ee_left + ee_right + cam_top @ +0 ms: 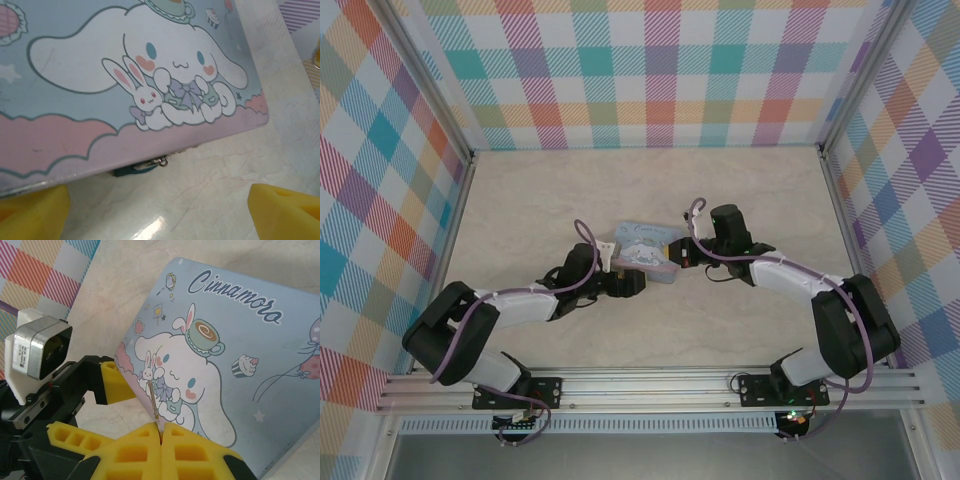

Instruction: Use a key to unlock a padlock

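Right claw (161, 432) is shut tight on the key (154, 402). Its two yellow fingers (135, 455) press together & the key sticks up from btwn them. The key is thin & brassy, tipped a bit to the left. Its tip is in front of the tin (240, 325) lid, by the little bunny pic near the tin's corner. Can't tell if it touches the lid.

Left claw (157, 215) is open wide & holds nothing. Its yellow fingertips (32, 212) sit at the two bottom corners of the left wrist view, w/ bare worktop (210, 185) btwn them. Just ahead of that gap is the padlock (136, 169). It is tiny w/ a blue-green body, and it peeks out from under the front edge of the tin lid. A small silver bit shows at its right end, right at the tin's edge. Can't tell if it hangs there or lies on the worktop, or if it is locked.

From the top cam both claws meet at the tin in the middle of the worktop. Left claw is at the tin's near-left side, right claw at its right side. In the right wrist view the left claw is just beside the tin's corner, w/ a grey cam on it.

The tin is pale blue w/ pink clouds & a white long-eared cartoon pup, lid flat. The walls (660, 70) are bright checks
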